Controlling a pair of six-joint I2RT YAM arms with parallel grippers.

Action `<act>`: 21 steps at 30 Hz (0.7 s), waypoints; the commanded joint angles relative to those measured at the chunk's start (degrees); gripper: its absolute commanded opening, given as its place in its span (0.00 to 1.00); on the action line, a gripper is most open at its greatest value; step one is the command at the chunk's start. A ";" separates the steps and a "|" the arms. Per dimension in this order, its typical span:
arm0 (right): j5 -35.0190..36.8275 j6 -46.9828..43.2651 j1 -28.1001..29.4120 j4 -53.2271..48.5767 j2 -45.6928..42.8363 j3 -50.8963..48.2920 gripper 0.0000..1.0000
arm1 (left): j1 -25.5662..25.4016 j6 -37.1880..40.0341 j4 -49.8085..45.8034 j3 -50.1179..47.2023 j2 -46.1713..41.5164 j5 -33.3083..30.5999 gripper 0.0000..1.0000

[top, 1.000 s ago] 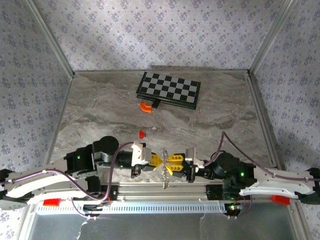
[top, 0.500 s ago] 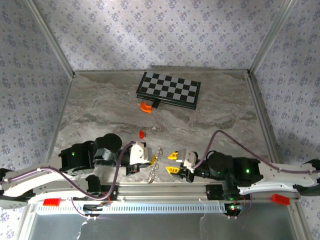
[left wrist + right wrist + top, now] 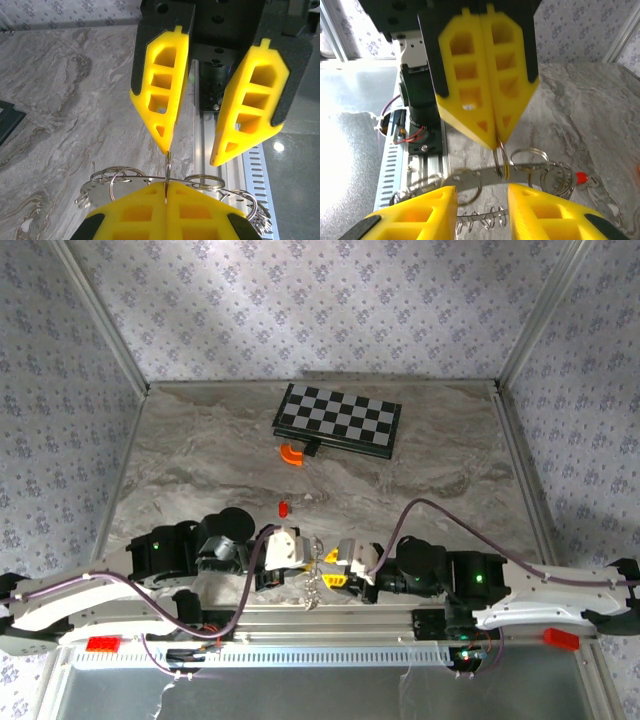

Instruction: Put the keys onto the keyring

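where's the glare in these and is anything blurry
Right wrist: glare whites out the metal sheet at left. Left wrist: one small lamp spot on that sheet, keyring sharp. Top external: soft light, keyring tiny.

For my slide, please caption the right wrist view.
Left gripper, shut on the keyring, faces the open right gripper.

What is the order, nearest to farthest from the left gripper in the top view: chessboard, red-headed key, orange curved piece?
From the left gripper:
1. red-headed key, just beyond it.
2. orange curved piece, by the board's near edge.
3. chessboard, farthest back.
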 commanded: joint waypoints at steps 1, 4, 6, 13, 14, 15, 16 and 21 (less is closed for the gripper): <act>-3.33 -0.65 -1.45 4.16 0.18 0.16 0.32 | -0.41 1.03 0.54 0.66 0.16 -0.09 0.00; -3.29 -0.63 -2.20 4.55 0.78 0.17 0.31 | -0.40 1.01 0.54 0.44 0.29 0.11 0.00; -4.05 -0.63 -2.47 5.25 1.04 -0.28 0.30 | -0.45 1.10 0.59 0.42 0.38 0.35 0.00; -4.41 -0.89 -3.63 5.88 2.28 -0.05 0.20 | -0.44 1.29 0.41 0.84 0.92 1.02 0.00; -4.24 -1.05 -3.83 5.65 2.48 0.05 0.18 | -0.35 1.27 0.47 0.79 1.00 1.09 0.00; -4.02 -1.07 -3.81 5.42 2.61 0.12 0.16 | -0.40 1.27 0.43 0.76 1.01 1.21 0.00; -3.79 -1.02 -3.89 5.18 2.60 0.21 0.14 | -0.47 1.28 0.40 0.90 1.10 1.19 0.00; -2.13 -1.52 -4.21 5.05 1.70 -0.50 0.00 | -0.46 0.86 1.14 0.60 0.80 1.46 0.00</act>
